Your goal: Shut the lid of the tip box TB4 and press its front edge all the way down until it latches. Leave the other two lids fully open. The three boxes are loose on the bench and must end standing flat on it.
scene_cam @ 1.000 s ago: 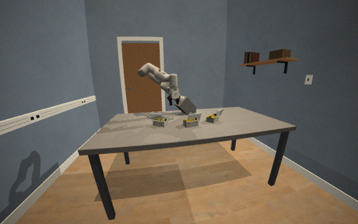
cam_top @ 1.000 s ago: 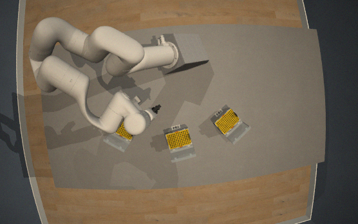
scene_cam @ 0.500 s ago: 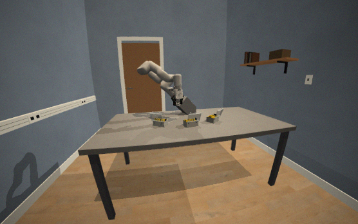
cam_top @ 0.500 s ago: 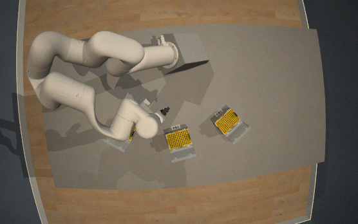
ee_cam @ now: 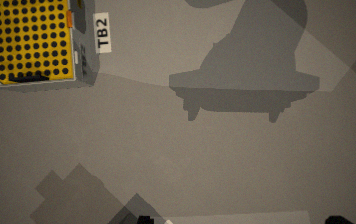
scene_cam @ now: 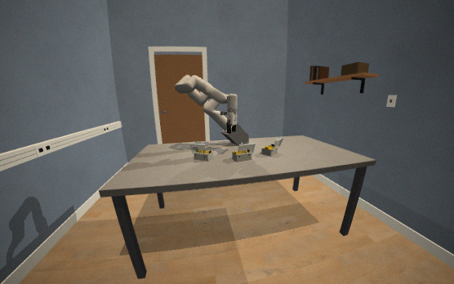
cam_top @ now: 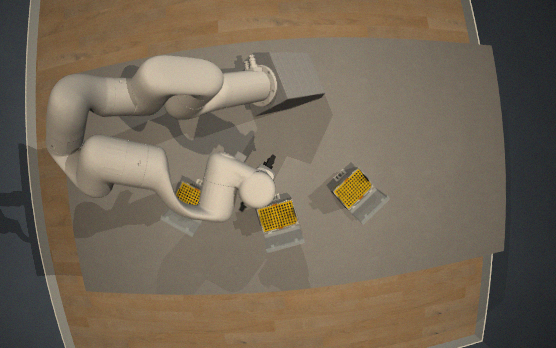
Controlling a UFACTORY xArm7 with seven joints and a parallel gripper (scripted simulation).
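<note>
Three grey tip boxes with yellow tip racks stand in a row on the bench, all with lids open: a left box (cam_top: 188, 194) partly under my arm, a middle box (cam_top: 276, 215) and a right box (cam_top: 353, 188). In the wrist view the box at the top left (ee_cam: 37, 42) carries the label TB2 (ee_cam: 102, 32); it is the left box. I cannot read the other two labels, so I cannot tell which box is TB4. My gripper (cam_top: 256, 186) hangs open and empty above the bench between the left and middle boxes, also seen in the side view (scene_cam: 231, 130). Only its fingertips show in the wrist view (ee_cam: 242, 220).
The arm's grey mounting block (cam_top: 295, 82) stands at the back of the bench. My forearm (cam_top: 150, 172) crosses over the left box. The bench's front edge (scene_cam: 237, 179) lies well in front of the boxes.
</note>
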